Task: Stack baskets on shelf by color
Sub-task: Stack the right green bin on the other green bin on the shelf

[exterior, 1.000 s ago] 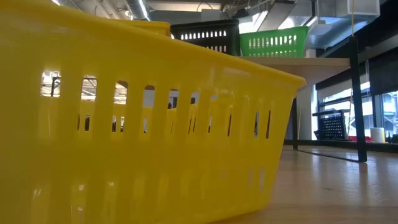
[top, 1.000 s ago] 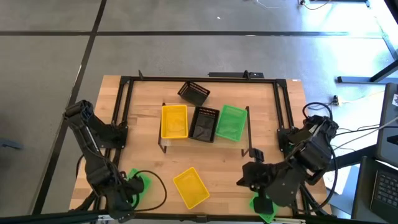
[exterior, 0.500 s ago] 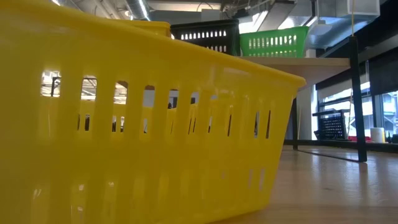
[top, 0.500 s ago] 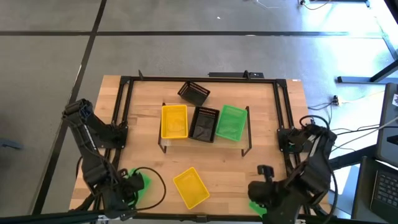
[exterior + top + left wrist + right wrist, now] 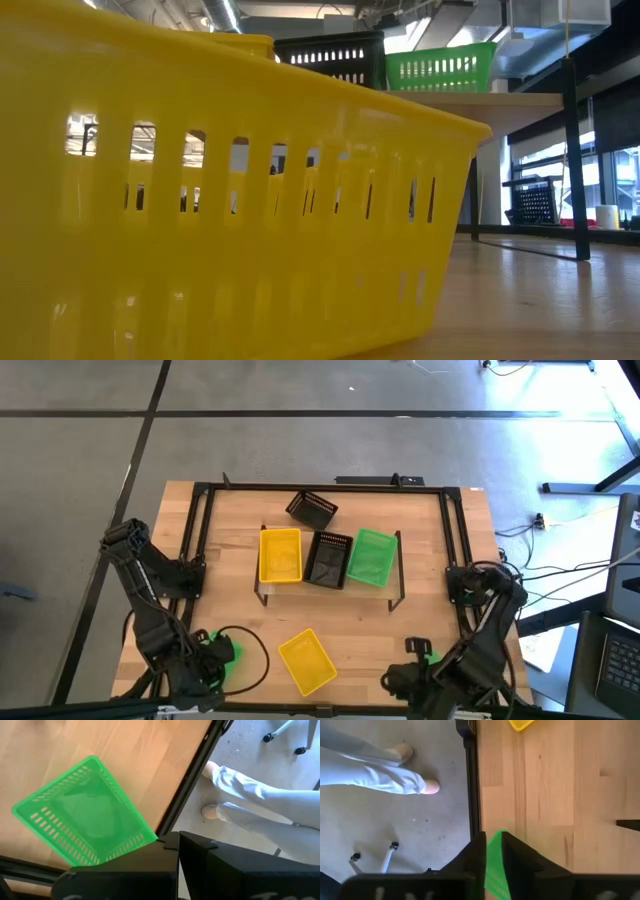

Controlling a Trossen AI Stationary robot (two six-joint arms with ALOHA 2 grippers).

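shelf carries a yellow basket, a black basket and a green basket side by side. right gripper at the table's near edge is opening high above a green basket. left gripper fingers are pressed together beside another green basket.

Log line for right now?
shelf: yellow, black, green basket | right gripper: opening above green basket, near edge | left gripper: over green basket

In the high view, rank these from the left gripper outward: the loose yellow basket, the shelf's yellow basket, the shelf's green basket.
From the left gripper:
1. Loose yellow basket, front centre of the table.
2. Shelf's yellow basket, left end of the shelf.
3. Shelf's green basket, right end.
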